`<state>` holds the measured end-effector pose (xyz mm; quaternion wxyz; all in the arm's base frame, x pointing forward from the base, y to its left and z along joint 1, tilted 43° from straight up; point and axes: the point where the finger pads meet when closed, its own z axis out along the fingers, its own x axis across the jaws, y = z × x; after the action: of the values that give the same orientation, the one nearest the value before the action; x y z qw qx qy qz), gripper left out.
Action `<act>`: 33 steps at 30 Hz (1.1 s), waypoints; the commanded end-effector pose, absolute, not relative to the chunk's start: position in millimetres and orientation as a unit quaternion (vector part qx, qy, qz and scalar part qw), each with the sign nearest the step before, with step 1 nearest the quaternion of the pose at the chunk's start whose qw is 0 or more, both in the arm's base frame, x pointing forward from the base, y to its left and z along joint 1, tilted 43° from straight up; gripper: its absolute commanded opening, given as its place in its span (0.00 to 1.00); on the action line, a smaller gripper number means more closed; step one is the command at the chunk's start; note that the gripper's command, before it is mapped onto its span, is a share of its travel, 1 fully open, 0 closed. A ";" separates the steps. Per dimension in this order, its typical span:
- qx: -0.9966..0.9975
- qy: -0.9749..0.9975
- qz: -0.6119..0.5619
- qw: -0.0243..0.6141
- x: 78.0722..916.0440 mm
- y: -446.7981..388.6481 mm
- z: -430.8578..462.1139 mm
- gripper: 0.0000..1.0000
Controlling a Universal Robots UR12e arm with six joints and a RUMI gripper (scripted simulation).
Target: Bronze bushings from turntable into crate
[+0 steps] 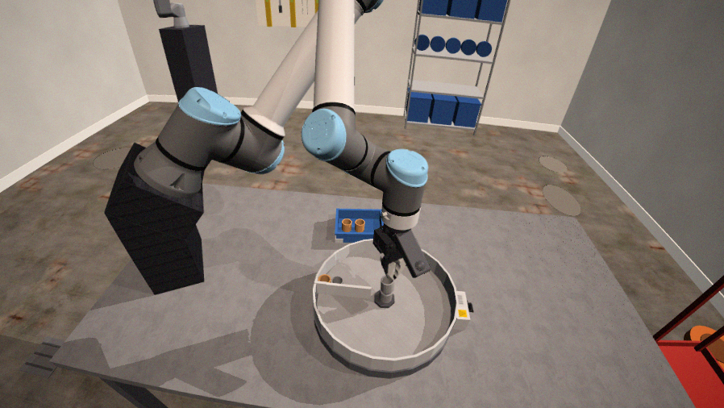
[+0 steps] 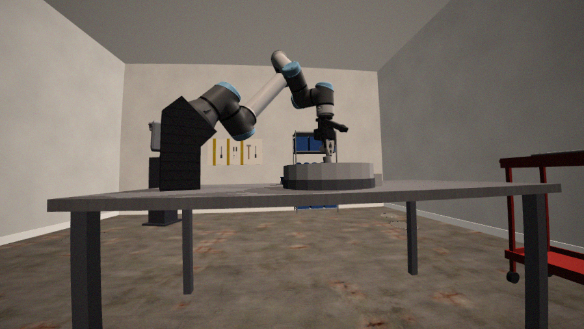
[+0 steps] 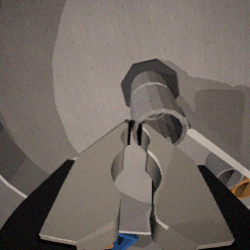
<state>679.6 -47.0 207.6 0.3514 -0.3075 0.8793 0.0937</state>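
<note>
The round white-walled turntable (image 1: pixel 395 357) (image 2: pixel 328 173) stands on the grey table. A grey hollow centre post (image 1: pixel 385 293) (image 3: pixel 151 99) on a hexagonal foot rises from its middle. My gripper (image 1: pixel 388 276) (image 2: pixel 328 154) (image 3: pixel 134 122) points straight down at the post's top, and its fingertips are pinched on the thin wall at the rim. One bronze bushing (image 1: pixel 324 278) (image 3: pixel 242 187) and one steel bushing (image 1: pixel 336 279) (image 3: pixel 225 174) stand side by side at the turntable's far left wall, behind a white divider (image 1: pixel 344 289). The blue crate (image 1: pixel 338 231) behind the turntable holds two bronze bushings (image 1: pixel 347 224) (image 1: pixel 359 224).
The robot's black base (image 1: pixel 151 233) stands on the table's left side. A small label block (image 1: pixel 462 306) sits at the turntable's right rim. A red cart (image 1: pixel 693 360) (image 2: pixel 543 204) stands off the table at the right. A shelf with blue boxes (image 1: pixel 446 109) is at the back wall.
</note>
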 end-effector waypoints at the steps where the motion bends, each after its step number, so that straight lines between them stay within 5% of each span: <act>1: -0.308 0.879 0.093 0.352 679.8 -47.3 208.1 0.00; 33: -0.308 0.879 0.093 0.352 683.0 -44.6 203.9 0.00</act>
<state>682.5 -44.6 203.8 0.3514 -0.3075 0.8793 0.0938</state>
